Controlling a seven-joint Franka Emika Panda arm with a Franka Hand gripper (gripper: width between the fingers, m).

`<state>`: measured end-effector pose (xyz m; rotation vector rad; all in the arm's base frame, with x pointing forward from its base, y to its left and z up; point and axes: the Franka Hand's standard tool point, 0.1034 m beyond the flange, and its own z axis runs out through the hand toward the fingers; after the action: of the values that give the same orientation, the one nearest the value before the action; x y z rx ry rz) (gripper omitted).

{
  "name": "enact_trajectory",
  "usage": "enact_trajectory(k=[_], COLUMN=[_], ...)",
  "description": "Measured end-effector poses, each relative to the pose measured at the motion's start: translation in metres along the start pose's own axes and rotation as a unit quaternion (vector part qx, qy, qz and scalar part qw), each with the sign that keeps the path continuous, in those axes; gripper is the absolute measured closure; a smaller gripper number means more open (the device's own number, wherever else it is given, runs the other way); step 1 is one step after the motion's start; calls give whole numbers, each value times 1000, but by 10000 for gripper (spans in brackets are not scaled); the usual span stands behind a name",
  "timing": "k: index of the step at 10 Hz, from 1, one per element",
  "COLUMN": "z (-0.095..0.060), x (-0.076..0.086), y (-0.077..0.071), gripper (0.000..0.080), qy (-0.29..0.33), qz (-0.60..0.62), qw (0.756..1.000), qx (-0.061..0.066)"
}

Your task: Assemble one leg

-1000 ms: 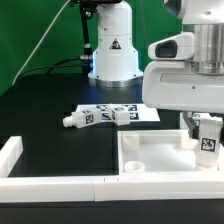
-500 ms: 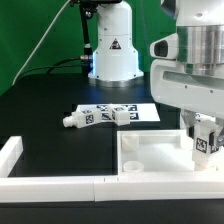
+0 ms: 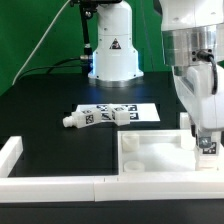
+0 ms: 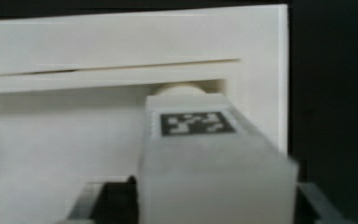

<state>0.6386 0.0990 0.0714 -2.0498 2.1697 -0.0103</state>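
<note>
Exterior view: black matte table point(image 3: 50, 110), green backdrop. White robot arm fills the exterior view's right, gripper point(image 3: 205, 143) low over the white tabletop part point(image 3: 150, 155), a flat moulded square panel with raised rim. Gripper clenched on a white leg point(image 3: 207, 146), blocky, bearing a black-and-white tag, held upright above the panel's corner. White L-shaped fence point(image 3: 45, 180) runs along the front edge. Marker board point(image 3: 128, 109) lies mid-table; two more legs rest on it. Wrist view: leg point(image 4: 202, 150) between the fingers, rounded tip near the panel rim point(image 4: 105, 72).

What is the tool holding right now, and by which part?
The tool holds a white leg by the end nearest the wrist; its far, round tip points toward the tabletop.
</note>
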Motion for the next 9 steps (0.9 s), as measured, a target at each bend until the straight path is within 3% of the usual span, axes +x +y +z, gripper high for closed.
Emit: enact_trajectory(k=[1,2,3,5,6,7,9], z=[1,1,0,-1,-2,-3,-2], x=[0,-1,-6,-14,-16,-17,-14], y=[0,1,3,5,6,6,6], gripper=[301,301,180,156,156,151,150], qy=[0,3,12,4,2,6,6], qz=[-4,-33,-104,-278,-319,-335,-382], qw=[1000,999,994,960,947,942,924], qx=[0,-4,-19,-33,-33,-23,-25])
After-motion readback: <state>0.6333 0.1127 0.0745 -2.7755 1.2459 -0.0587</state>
